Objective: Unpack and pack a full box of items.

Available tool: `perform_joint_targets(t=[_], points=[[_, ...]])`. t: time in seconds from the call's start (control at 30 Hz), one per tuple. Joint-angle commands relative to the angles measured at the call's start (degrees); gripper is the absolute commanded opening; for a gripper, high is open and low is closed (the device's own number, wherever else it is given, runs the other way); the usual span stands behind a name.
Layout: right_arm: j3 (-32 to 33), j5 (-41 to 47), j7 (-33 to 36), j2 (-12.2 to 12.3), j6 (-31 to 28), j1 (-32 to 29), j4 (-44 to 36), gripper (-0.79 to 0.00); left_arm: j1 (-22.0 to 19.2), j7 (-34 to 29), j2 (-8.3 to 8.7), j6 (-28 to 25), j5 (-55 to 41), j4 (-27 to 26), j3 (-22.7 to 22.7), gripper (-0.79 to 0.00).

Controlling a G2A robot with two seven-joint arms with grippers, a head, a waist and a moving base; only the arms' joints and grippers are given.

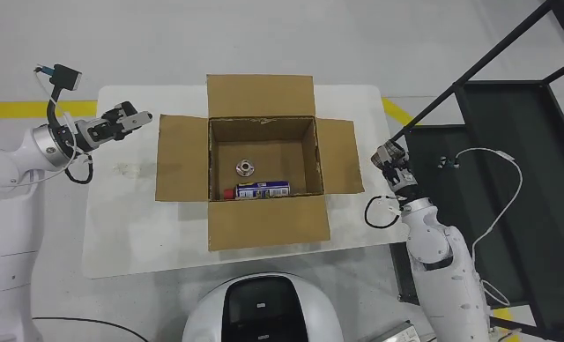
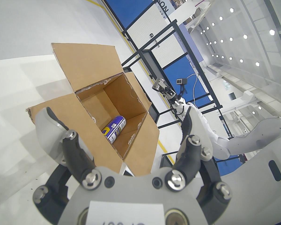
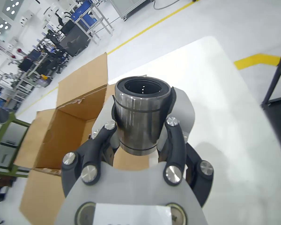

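A box sits mid-surface. Inside, a can lies along the near wall, with a small metal part behind it. The left end effector hangs left of the box. The right end effector, on the box's right, grips a cylinder.

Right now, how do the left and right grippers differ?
The left gripper is open and empty, fingers spread; the right gripper is shut on a metal cylinder. The left gripper is over the table beside the left flap of the box; the right gripper is at the table's right edge, beside the right flap. Both are outside the box.
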Motion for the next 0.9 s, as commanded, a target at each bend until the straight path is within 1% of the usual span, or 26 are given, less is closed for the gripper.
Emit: perform_joint_targets(t=[0.0,0.07,0.1,0.13,0.2,0.23,0.3,0.37,0.43,0.57,0.6,0.87], points=[[-0.2,-3.5,-3.2,0.2,-2.8,1.2,3.9,-0.785,0.0,0.0,0.0,0.0,0.0,0.0,0.0,0.0],[-0.1,-8.1,-7.4,0.4,-4.6,3.3,8.9,-0.785,0.0,0.0,0.0,0.0,0.0,0.0,0.0,0.0],[-0.5,-11.0,-9.8,0.6,-6.7,4.4,12.1,-0.785,0.0,0.0,0.0,0.0,0.0,0.0,0.0,0.0],[-0.6,-11.9,-12.1,0.6,-8.2,5.7,15.8,-0.785,0.0,0.0,0.0,0.0,0.0,0.0,0.0,0.0],[-1.1,-18.3,-18.1,1.0,-11.1,8.7,22.7,-0.785,0.0,0.0,0.0,0.0,0.0,0.0,0.0,0.0],[-1.3,-18.6,-20.9,1.1,-12.4,10.4,26.9,-0.785,0.0,0.0,0.0,0.0,0.0,0.0,0.0,0.0],[-1.7,-23.1,-26.1,1.4,-14.8,13.7,33.9,-0.785,0.0,0.0,0.0,0.0,0.0,0.0,0.0,0.0],[-2.1,-25.1,-30.7,1.7,-17.5,16.9,40.8,-0.785,0.0,0.0,0.0,0.0,0.0,0.0,0.0,0.0],[-2.4,-27.7,-33.9,2.1,-19.1,19.8,47.0,-0.785,0.0,0.0,0.0,0.0,0.0,0.0,0.0,0.0],[-3.5,-34.8,-41.8,3.0,-20.3,24.4,56.9,-0.785,0.0,0.0,0.0,0.0,0.0,0.0,0.0,0.0],[-3.7,-36.3,-43.0,3.2,-20.1,25.1,58.4,-0.785,0.0,0.0,0.0,0.0,0.0,0.0,0.0,0.0],[-3.7,-36.3,-43.0,3.2,-20.1,25.1,58.4,-0.785,0.0,0.0,0.0,0.0,0.0,0.0,0.0,0.0]])
